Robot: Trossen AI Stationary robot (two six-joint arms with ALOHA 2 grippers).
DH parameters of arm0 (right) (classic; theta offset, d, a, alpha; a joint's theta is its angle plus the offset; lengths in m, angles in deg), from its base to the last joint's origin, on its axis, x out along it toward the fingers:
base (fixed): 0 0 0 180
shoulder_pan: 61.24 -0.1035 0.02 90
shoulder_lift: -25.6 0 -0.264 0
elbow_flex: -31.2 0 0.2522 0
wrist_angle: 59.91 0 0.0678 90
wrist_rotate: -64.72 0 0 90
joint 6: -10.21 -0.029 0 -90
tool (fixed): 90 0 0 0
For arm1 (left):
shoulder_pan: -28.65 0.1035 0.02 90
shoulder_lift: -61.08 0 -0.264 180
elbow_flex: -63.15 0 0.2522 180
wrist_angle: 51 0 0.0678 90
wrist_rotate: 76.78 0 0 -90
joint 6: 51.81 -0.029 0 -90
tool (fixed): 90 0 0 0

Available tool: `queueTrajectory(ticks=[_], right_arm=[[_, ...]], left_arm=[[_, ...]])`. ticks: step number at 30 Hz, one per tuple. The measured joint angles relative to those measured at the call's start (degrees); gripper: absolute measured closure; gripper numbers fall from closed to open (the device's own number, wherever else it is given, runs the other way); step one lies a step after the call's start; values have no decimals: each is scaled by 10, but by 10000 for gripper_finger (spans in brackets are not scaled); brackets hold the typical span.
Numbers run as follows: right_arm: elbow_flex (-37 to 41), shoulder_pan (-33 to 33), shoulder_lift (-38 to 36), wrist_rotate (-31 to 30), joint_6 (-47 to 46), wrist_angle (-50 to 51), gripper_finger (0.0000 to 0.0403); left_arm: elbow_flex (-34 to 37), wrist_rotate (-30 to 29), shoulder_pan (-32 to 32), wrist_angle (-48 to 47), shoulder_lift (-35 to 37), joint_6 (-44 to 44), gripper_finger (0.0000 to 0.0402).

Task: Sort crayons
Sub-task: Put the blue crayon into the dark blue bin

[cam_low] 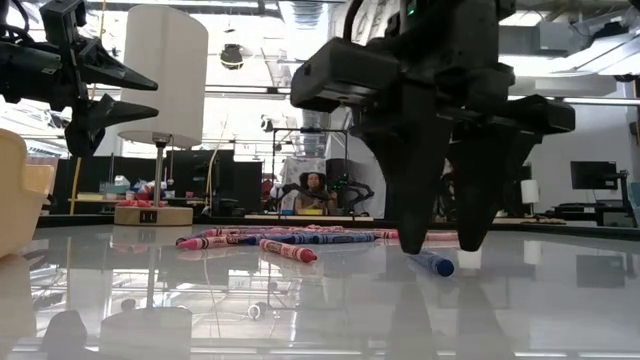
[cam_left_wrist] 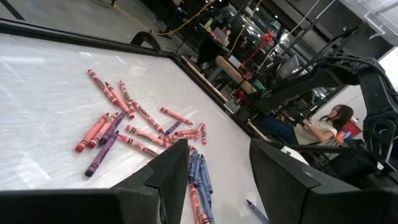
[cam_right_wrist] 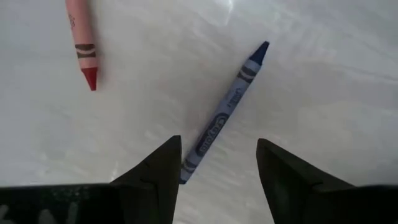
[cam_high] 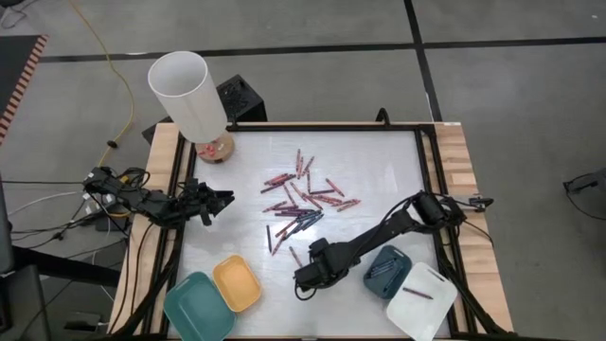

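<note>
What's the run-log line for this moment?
right hand: open, poised over blue crayon | left hand: waiting at left edge, open, empty | crayon pile: unsorted mid-table

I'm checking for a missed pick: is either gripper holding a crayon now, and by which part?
Nothing is held. The right gripper hangs open over a blue crayon lying flat on the table; the left gripper is open and empty, off to the side.
</note>
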Motion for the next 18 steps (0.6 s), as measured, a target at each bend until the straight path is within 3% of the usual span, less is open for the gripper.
queueTrajectory(ticks=[18], right_arm=[[-1, 26, 17, 4, 19, -1, 202]], left_arm=[[0, 0, 0, 0, 0, 0, 241]])
